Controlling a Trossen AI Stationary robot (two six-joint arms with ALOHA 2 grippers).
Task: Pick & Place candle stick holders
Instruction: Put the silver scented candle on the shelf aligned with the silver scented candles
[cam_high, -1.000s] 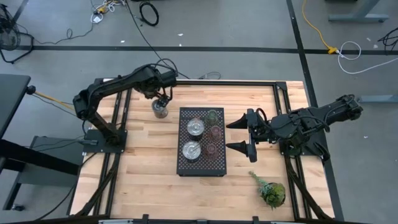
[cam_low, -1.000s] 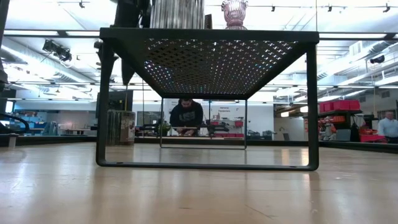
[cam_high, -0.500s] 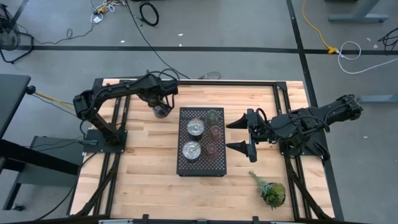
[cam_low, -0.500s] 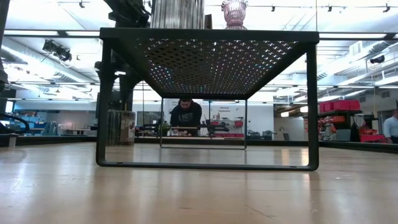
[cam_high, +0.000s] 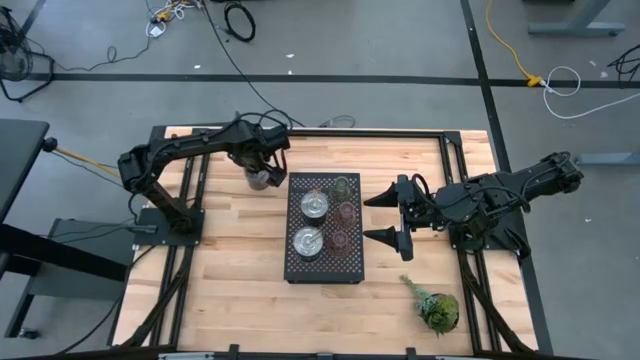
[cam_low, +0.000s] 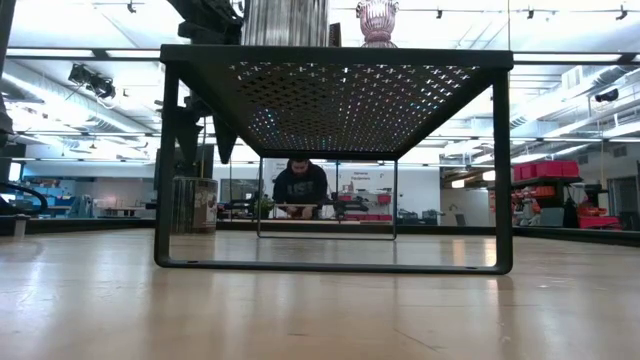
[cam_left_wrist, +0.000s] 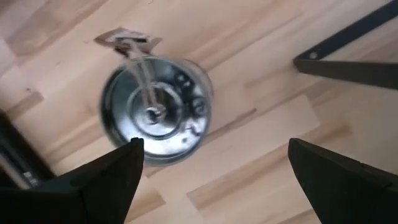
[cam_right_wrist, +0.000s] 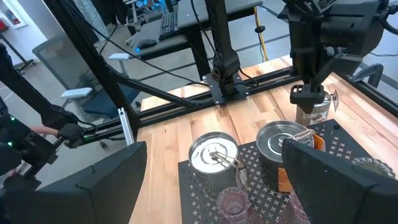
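A silvery metal candle stick holder (cam_high: 258, 180) stands upright on its base on the wooden table, just left of the black perforated tray (cam_high: 325, 270). It also shows in the left wrist view (cam_left_wrist: 155, 112) and the low view (cam_low: 195, 205). My left gripper (cam_high: 263, 165) hangs open just above it, pointing down; one fingertip (cam_left_wrist: 127, 155) stands beside the holder's rim. On the tray stand two silvery holders (cam_high: 315, 205) (cam_high: 307, 242), a pale green glass one (cam_high: 342, 186) and two pinkish ones (cam_high: 346, 212) (cam_high: 340, 240). My right gripper (cam_high: 366, 220) waits open at the tray's right side.
A leafy green plant sprig (cam_high: 432, 305) lies at the table's near right. The tray stands on legs, with open room beneath it (cam_low: 335, 150). Black frame rails run along the table's edges (cam_high: 300, 132). A person (cam_low: 300, 185) sits far behind the table.
My left gripper has gone down toward the silvery holder on the table and a little toward the tray. The holder has stayed in place.
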